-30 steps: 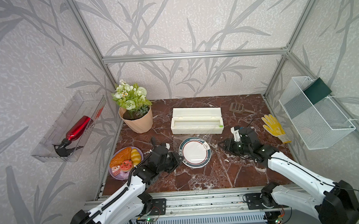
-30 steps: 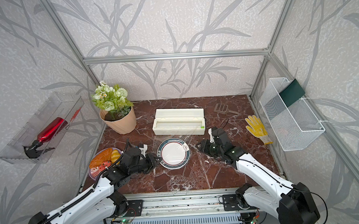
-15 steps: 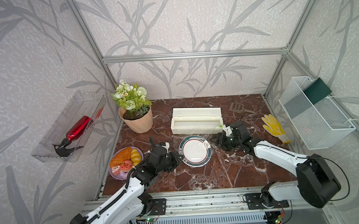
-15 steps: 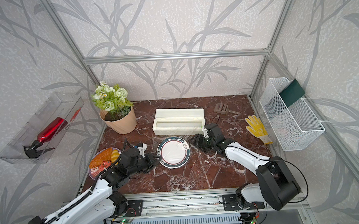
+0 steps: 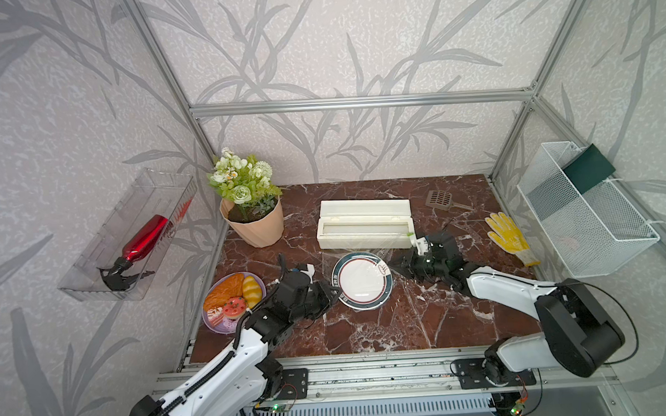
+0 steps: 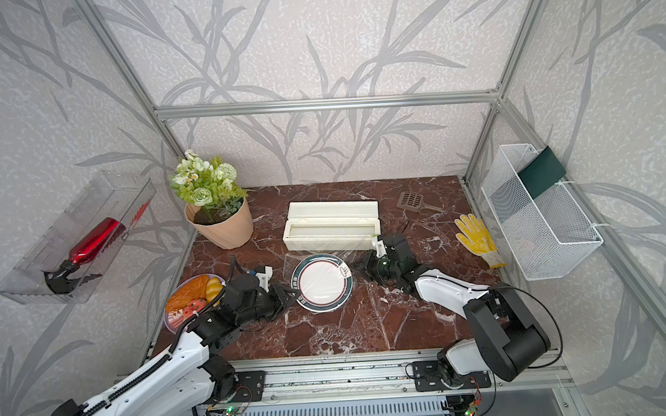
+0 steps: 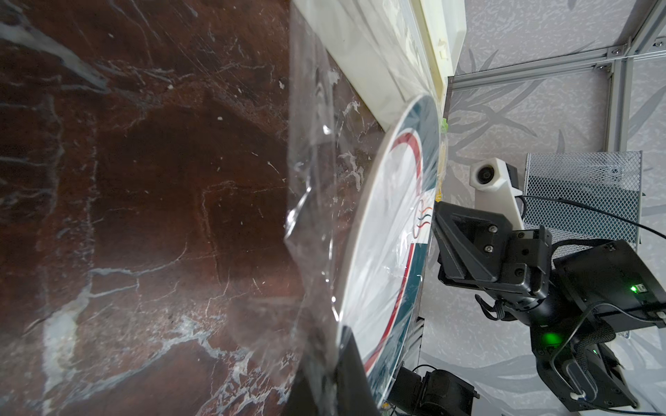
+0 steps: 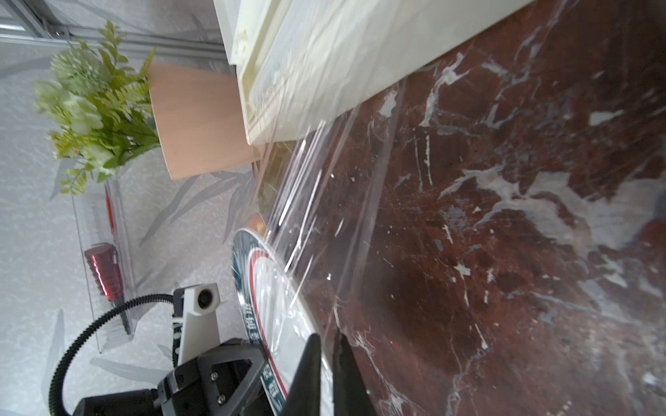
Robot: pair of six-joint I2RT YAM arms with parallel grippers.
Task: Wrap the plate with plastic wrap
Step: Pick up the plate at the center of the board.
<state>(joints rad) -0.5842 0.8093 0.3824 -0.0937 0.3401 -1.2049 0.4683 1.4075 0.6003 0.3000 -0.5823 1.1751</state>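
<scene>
A round white plate with a dark green rim band and a thin red inner ring (image 5: 362,280) (image 6: 322,282) lies flat on the red-brown marble surface (image 5: 408,322), just in front of a long cream-white dispenser box (image 5: 365,225) (image 6: 332,224) and between the two arms. A sheet of thin transparent plastic wrap (image 5: 359,254) (image 7: 317,180) (image 8: 324,201) runs from the box's front edge out over the plate, wrinkled and glinting, and both top views show it covering at least the far half of the dish.

The left claw (image 5: 334,293) (image 6: 293,293) sits low at the plate's left rim. Its jaws are closed tight, and in the left wrist view the film bunches into them beside the rim. The right claw (image 5: 399,268) (image 6: 360,268) (image 8: 326,345) is at the plate's right rim, close to the small steaming-cup mark. In the right wrist view its two dark tips are pinched almost together with the film's edge running between them, so it has hold of the wrap too.

To the left of the left arm stands a purple plate of toy food (image 5: 232,300). A peach pot of white and green flowers (image 5: 254,225) stands in the far left corner. On the right side of the surface lie a yellow knitted glove (image 5: 509,235) and, farther back, a brown slotted scoop (image 5: 438,199). A white wire basket (image 5: 586,211) hangs on the right wall. A clear tray (image 5: 103,268) with a red bottle in it hangs on the left wall.
</scene>
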